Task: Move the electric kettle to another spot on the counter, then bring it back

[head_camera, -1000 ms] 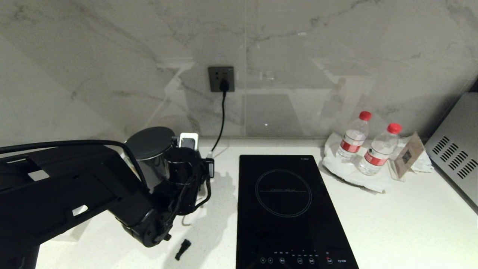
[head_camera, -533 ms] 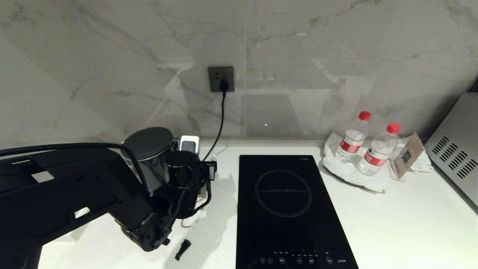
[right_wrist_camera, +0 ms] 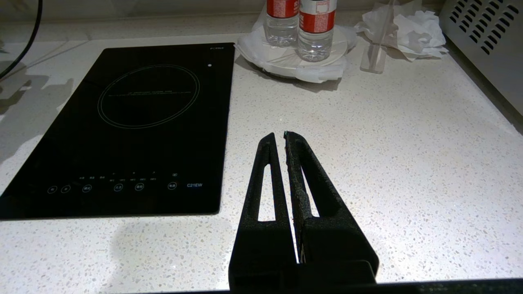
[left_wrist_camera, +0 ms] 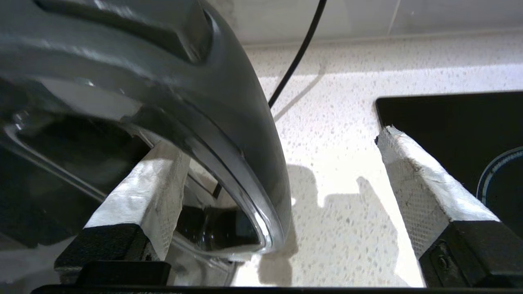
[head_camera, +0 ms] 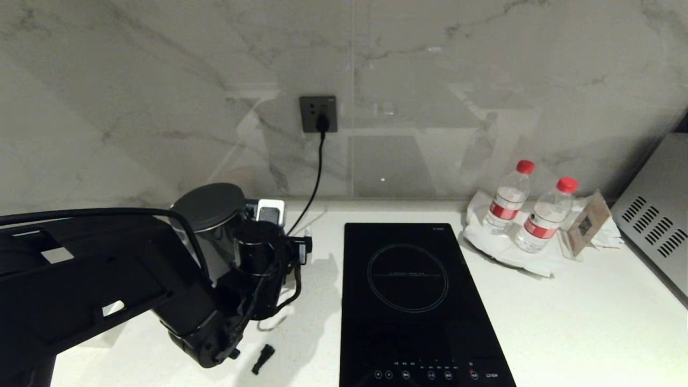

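The electric kettle [head_camera: 210,226] stood at the far left of the worktop [head_camera: 564,317], its loop handle [left_wrist_camera: 229,118] between the spread fingers of the left hand [left_wrist_camera: 282,179]. The hand should be withdrawn straight back so neither pad catches the handle. The right hand [right_wrist_camera: 283,138] was parked closed over the near worktop.

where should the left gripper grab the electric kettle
By its loop handle, coming from the hob side. The handle juts from the upright electric kettle toward the left gripper, whose open fingers already straddle it: one inside the loop, one outside.
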Controlling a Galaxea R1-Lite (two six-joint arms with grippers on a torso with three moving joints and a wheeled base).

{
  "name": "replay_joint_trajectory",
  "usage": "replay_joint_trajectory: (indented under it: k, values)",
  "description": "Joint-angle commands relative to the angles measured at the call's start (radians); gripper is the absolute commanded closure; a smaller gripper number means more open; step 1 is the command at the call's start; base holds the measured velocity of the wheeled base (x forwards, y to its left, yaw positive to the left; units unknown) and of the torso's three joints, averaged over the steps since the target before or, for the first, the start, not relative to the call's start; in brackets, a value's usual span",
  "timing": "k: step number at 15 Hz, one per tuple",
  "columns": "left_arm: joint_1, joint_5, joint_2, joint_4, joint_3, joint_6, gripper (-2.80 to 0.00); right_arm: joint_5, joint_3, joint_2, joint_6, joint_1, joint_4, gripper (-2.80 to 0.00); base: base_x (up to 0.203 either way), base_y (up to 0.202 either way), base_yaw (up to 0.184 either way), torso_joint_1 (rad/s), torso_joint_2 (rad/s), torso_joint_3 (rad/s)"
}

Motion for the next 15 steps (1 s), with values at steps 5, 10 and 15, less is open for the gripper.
replay_joint_trajectory:
  k: [5, 10, 15]
  values:
    - [-0.015, 0.004, -0.029, -0.057, 0.09, -0.018, -2.8, 0.0, 0.0, 0.002, 0.0, 0.0, 0.0, 0.0, 0.0, 0.0, 0.0, 0.0, 0.0, 0.0]
    - [-0.037, 0.004, -0.025, -0.089, 0.121, -0.018, -2.8, 0.0, 0.0, 0.001, 0.0, 0.0, 0.0, 0.0, 0.0, 0.0, 0.0, 0.0, 0.0, 0.0]
    - [-0.075, 0.008, -0.019, -0.09, 0.127, -0.022, -2.8, 0.0, 0.001, 0.001, 0.0, 0.0, 0.0, 0.0, 0.0, 0.0, 0.0, 0.0, 0.0, 0.0]
